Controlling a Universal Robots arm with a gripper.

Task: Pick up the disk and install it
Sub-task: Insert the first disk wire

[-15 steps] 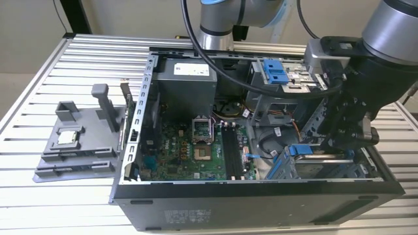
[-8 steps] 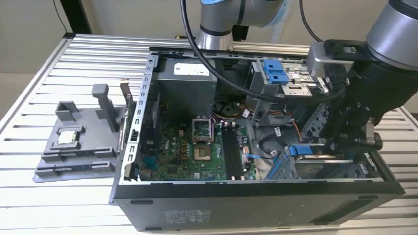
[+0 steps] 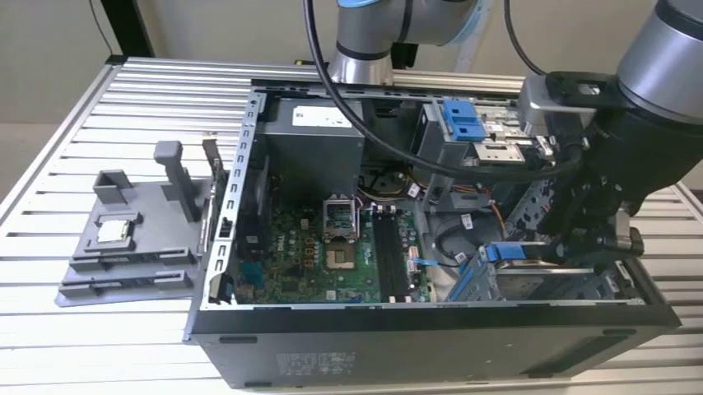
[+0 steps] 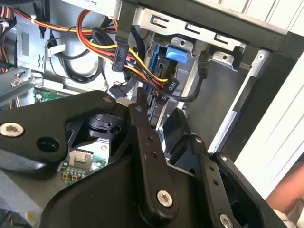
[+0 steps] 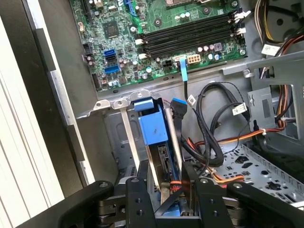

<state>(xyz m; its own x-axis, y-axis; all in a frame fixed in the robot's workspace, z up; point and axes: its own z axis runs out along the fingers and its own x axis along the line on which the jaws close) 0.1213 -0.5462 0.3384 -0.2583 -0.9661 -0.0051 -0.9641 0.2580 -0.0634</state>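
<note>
A slatted metal counter [image 3: 66, 123] carries an open computer case [image 3: 439, 337] lying on its side with its inside facing up, and a pale wall stands behind it. The disk [image 3: 514, 253] [image 5: 153, 127] stands on edge in the drive cage [image 5: 111, 107] at the corner of the case on the exterior view's right, near the front wall, with its blue bracket showing above the cage's metal rails. The hand [image 3: 593, 247] [image 5: 165, 185] reaches down into that corner from the arm [image 3: 659, 49], and in the first wrist view its two black fingers [image 5: 137, 199] sit one on either side of the disk, open and not pinching it. Just beside the cage runs a tangle of black, orange and yellow cables [image 5: 209, 118], and in the second wrist view the same bundle [image 4: 137, 61] passes across the bay. Beyond the cage lies the green motherboard [image 3: 329, 247] [image 5: 156, 28] with its dark memory slots [image 5: 190, 33] and a thin blue ribbon [image 5: 184, 71] leading off it. At the far side of the case another blue plastic tab [image 3: 467, 122] sits on an upper bay. Well apart, on the counter at the exterior view's left, a grey plastic fixture [image 3: 132, 239] holds a small square silver chip [image 3: 115, 232].
</note>
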